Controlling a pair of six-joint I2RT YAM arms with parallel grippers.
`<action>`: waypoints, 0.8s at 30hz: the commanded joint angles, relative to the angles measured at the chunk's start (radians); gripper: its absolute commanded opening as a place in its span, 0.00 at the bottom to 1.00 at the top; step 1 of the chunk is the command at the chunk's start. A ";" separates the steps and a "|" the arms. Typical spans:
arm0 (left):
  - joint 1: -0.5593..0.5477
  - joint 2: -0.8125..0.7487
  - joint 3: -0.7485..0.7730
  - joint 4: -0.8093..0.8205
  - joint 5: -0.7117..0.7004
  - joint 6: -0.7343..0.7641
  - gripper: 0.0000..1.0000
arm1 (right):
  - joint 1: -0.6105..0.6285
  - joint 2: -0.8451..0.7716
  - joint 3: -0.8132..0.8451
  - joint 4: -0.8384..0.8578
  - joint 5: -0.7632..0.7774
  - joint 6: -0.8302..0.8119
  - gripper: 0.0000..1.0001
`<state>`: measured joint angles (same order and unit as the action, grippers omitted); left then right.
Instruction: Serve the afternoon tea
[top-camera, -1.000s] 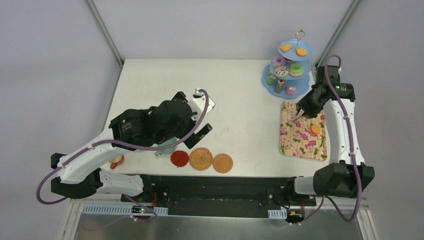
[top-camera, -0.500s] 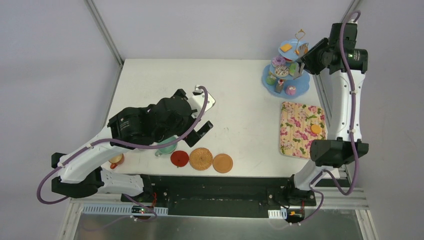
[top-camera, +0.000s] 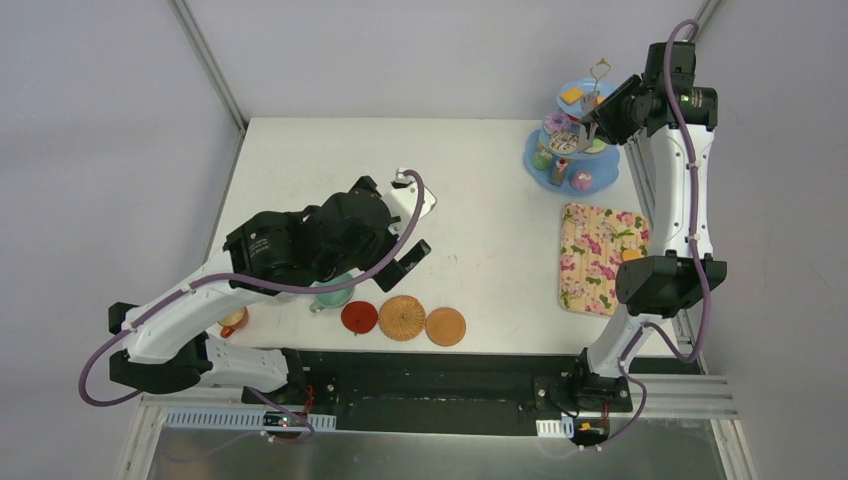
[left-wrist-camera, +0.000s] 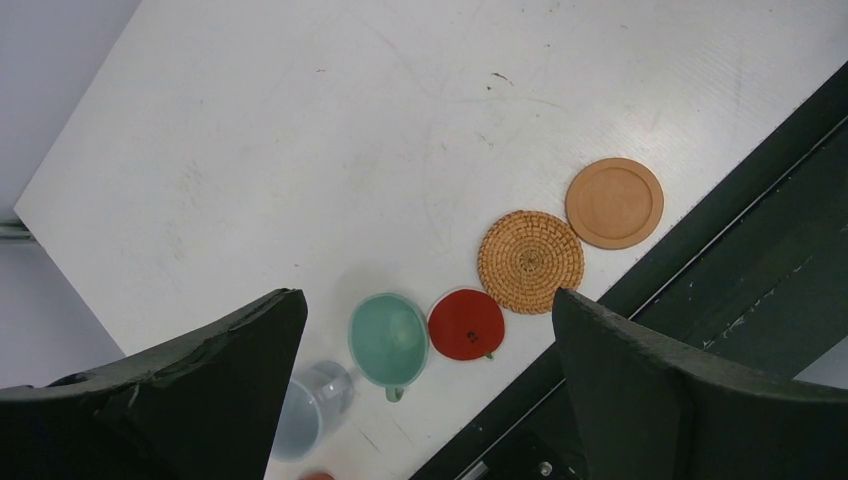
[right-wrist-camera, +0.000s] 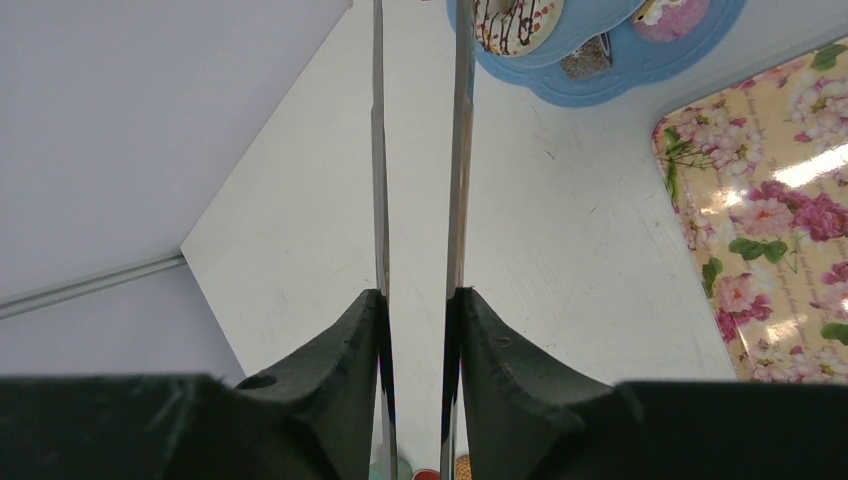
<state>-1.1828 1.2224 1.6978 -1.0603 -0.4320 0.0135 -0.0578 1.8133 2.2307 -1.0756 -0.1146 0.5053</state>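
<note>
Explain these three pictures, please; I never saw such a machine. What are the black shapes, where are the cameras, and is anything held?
Two robot arms are bolted at the near edge of a white table. One camera looks down from above; one sits on each wrist, so the black shapes are that arm's own fingers. The left gripper is open and empty above a mint-green cup, a red round coaster, a woven straw coaster and a tan coaster. The right gripper holds long metal tongs near the light-blue three-tier stand of donuts. A flat floral rectangular tray lies beside the stand.
</note>
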 joint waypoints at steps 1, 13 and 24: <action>0.009 0.002 0.037 -0.013 -0.036 -0.010 1.00 | 0.004 0.011 0.051 0.011 -0.004 -0.025 0.33; 0.011 -0.006 0.030 -0.029 -0.042 -0.046 1.00 | 0.004 0.097 0.123 -0.002 -0.004 -0.044 0.36; 0.017 -0.018 0.013 -0.024 -0.034 -0.040 1.00 | 0.004 0.106 0.137 -0.014 -0.005 -0.046 0.43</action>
<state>-1.1763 1.2247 1.6993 -1.0817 -0.4541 -0.0151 -0.0582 1.9285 2.3081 -1.0897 -0.1139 0.4694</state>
